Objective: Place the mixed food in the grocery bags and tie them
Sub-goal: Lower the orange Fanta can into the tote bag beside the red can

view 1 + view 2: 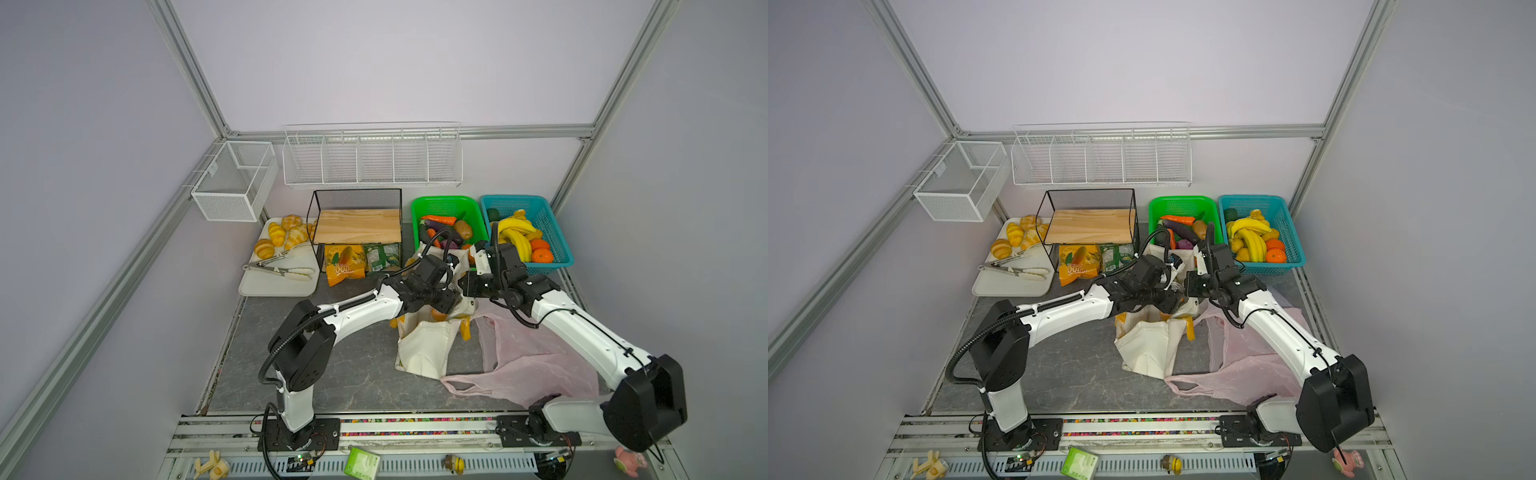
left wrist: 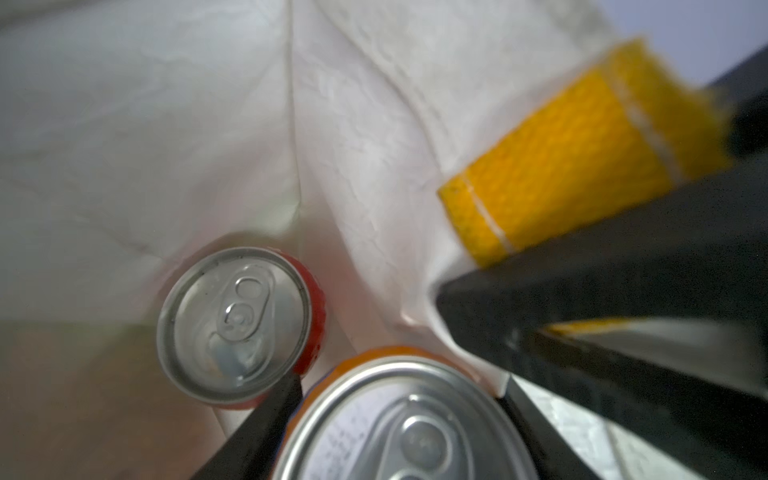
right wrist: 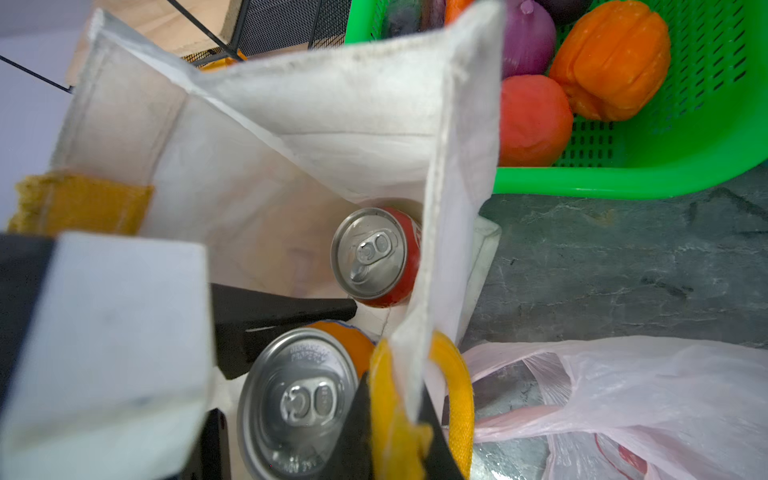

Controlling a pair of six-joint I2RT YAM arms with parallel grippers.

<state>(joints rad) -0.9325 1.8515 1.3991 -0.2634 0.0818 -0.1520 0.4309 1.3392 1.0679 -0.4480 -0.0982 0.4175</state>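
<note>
L pincer (image 2: 399, 380) grasping orange can (image 2: 409, 432), red can (image 2: 235, 324) beside, R pincer (image 3: 395, 419) clenched on tote (image 3: 332, 124), green basket (image 3: 685, 170) nr

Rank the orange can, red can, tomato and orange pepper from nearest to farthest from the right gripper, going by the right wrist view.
1. Orange can: inside the tote, right beside the right gripper.
2. Red can: deeper in the tote.
3. Tomato: outside, in the green basket.
4. Orange pepper: same basket, beyond the tomato.

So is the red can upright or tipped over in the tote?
Upright. The red can stands inside the tote, lid facing up in both wrist views.
</note>
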